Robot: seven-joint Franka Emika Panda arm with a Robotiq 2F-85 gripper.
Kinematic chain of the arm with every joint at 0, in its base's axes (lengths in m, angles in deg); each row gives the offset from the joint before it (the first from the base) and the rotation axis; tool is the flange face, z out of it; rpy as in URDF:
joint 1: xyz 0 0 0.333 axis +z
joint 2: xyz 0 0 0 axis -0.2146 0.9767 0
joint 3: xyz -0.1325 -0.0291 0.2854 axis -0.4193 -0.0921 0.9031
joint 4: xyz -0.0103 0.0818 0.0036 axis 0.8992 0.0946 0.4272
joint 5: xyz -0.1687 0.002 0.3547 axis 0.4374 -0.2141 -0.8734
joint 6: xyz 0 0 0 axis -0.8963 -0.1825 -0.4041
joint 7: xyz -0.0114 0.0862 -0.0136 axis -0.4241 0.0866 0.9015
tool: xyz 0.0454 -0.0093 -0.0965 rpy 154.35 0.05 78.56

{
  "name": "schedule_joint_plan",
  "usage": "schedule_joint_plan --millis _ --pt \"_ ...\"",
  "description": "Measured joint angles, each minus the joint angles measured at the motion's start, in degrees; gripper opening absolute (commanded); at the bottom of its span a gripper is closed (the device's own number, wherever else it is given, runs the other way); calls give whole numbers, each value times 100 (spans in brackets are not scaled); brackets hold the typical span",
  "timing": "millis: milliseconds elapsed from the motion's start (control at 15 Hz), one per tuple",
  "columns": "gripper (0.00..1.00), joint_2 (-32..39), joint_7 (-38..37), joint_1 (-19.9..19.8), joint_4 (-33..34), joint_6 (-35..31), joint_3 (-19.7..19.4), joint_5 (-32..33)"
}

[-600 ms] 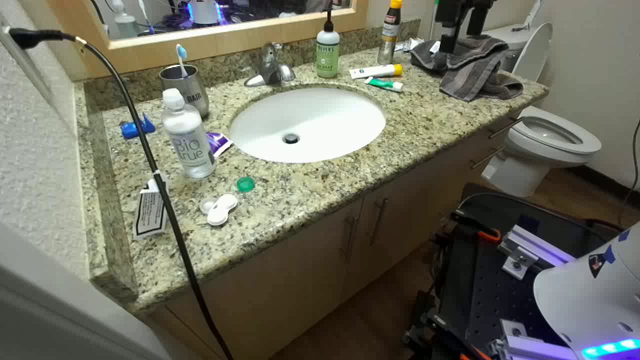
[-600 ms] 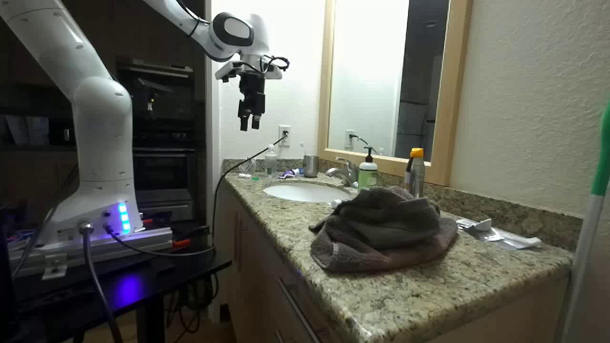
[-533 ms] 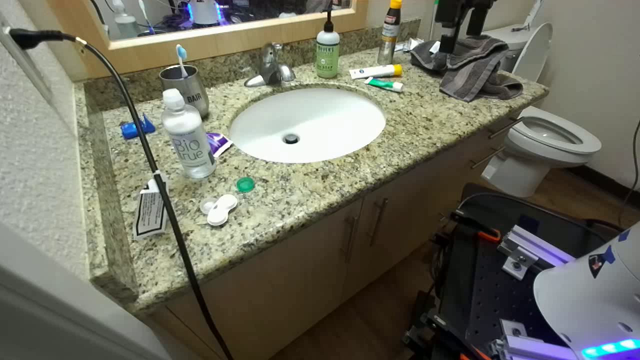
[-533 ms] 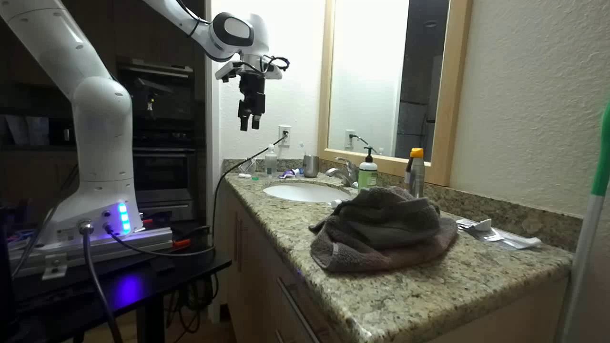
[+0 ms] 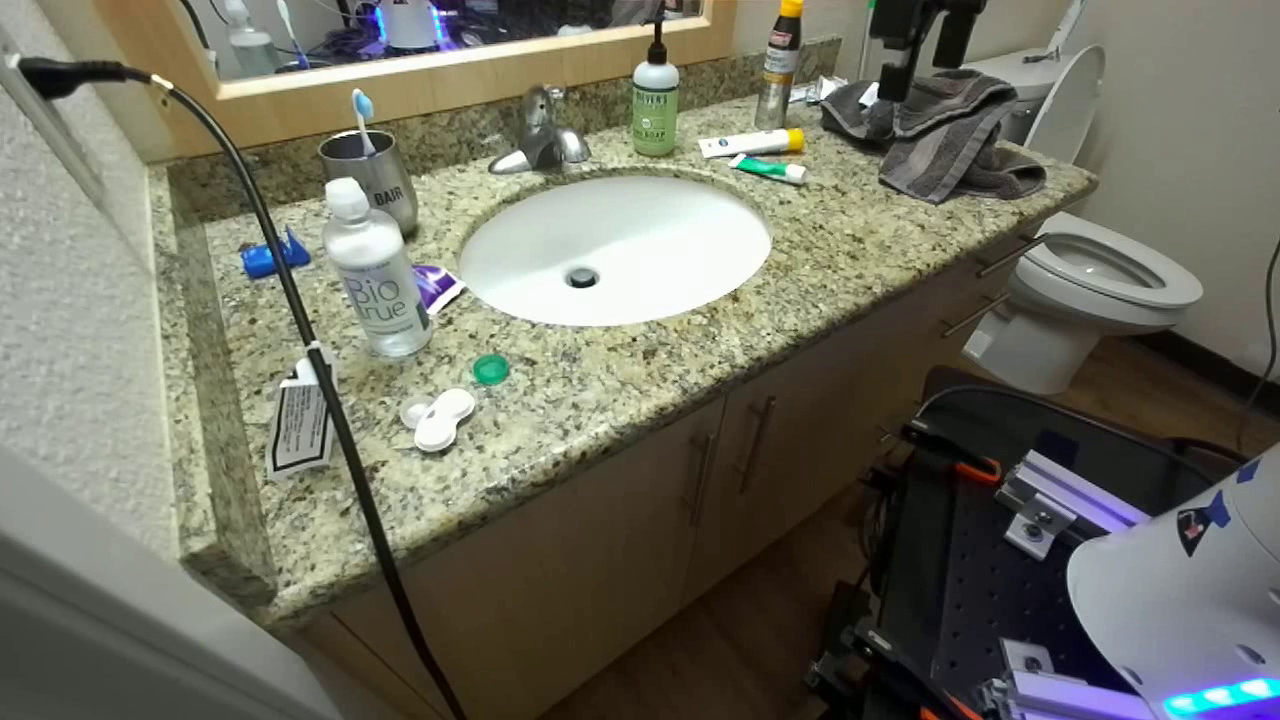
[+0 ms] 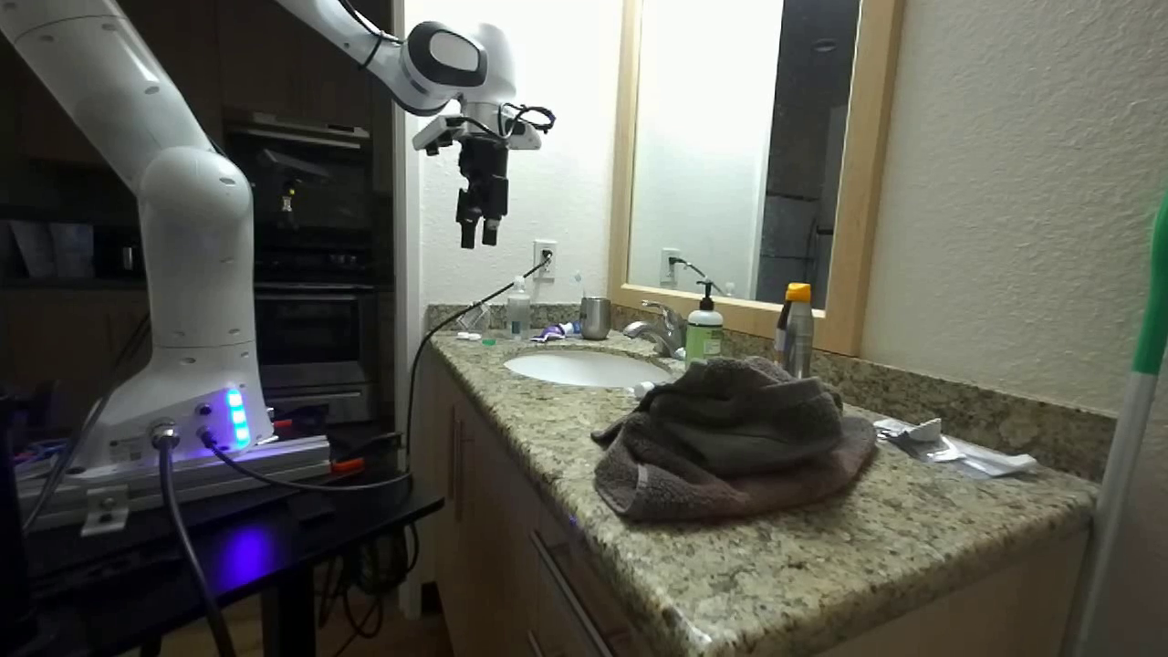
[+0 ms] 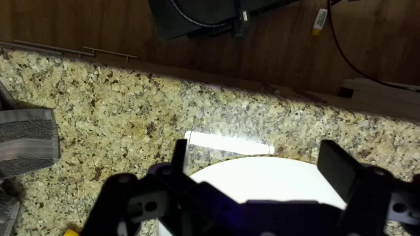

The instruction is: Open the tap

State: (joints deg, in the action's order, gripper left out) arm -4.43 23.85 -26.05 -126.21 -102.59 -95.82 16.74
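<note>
The tap (image 5: 542, 135) is a small silvery-grey faucet at the back rim of the oval white basin (image 5: 640, 225). In an exterior view the tap (image 6: 659, 330) shows its curved spout over the basin (image 6: 579, 369) and its lever on top. My gripper (image 6: 479, 239) points down, well above the counter and apart from the tap. Its fingers (image 5: 925, 68) also show at the top of an exterior view. In the wrist view the gripper (image 7: 254, 146) is open with nothing between its fingers, above the basin's front edge (image 7: 269, 180). The tap is out of the wrist view.
A green soap bottle (image 5: 655, 110) stands beside the tap. A metal cup (image 5: 385, 190) and a Biotrue bottle (image 5: 378, 280) stand past the basin. A grey towel (image 6: 730, 438) and a spray can (image 6: 797, 328) lie nearer the counter's end. A black cable (image 5: 310, 330) hangs across the counter.
My gripper has risen very slightly in both exterior views. The tap and the things on the counter have not moved.
</note>
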Motion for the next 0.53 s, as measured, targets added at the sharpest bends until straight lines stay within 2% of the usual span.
schedule_joint_plan --millis 400,533 --pt "100 4 -1 0 0 0 2 0" --pt "100 77 -211 -16 5 -52 -14 0"
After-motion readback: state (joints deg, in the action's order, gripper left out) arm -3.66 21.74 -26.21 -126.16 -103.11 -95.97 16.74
